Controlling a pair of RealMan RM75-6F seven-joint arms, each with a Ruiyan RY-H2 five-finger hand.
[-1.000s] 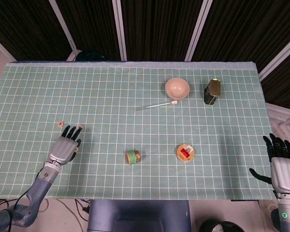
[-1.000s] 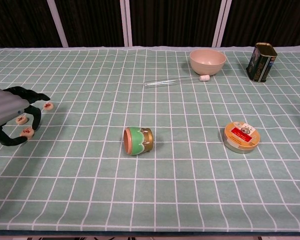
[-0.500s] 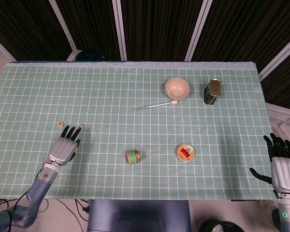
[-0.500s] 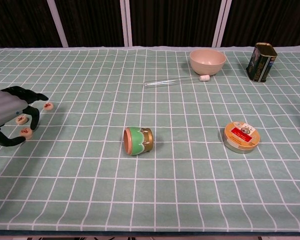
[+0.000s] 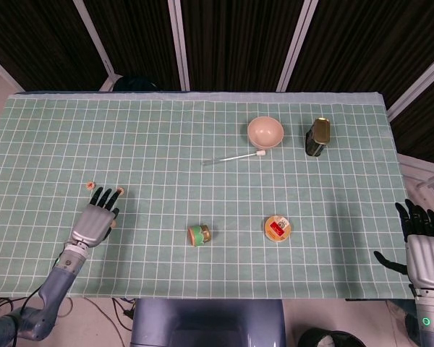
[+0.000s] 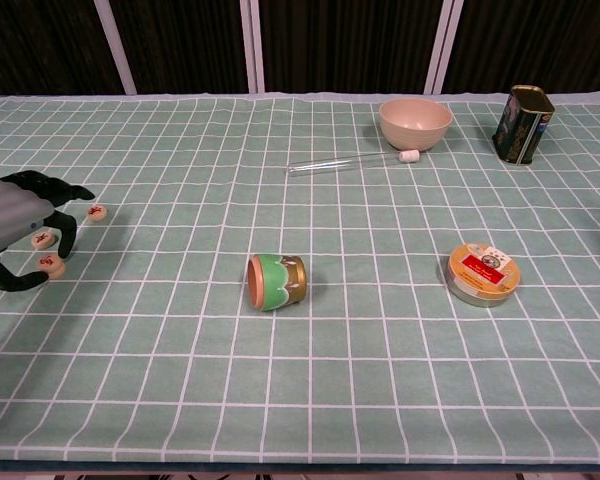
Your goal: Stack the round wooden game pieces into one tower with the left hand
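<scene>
At least four round wooden game pieces with red marks lie on the green checked cloth at the left. One piece (image 6: 97, 212) lies just beyond my left hand (image 6: 18, 228). Another piece (image 6: 42, 238) sits under its arched fingers, and two stacked pieces lie on the cloth between a fingertip and the thumb. None is lifted. In the head view the left hand (image 5: 96, 219) has its fingers spread, with pieces (image 5: 120, 191) past its fingertips. My right hand (image 5: 420, 244) hangs off the table's right edge with its fingers apart and holds nothing.
A small green and orange cup (image 6: 276, 281) lies on its side mid-table. A round tin (image 6: 482, 273) sits to its right. At the back are a pink bowl (image 6: 415, 122), a glass tube (image 6: 350, 164) and a dark tin can (image 6: 523, 123).
My left hand has stayed in place. The pieces and the right hand have hardly moved.
</scene>
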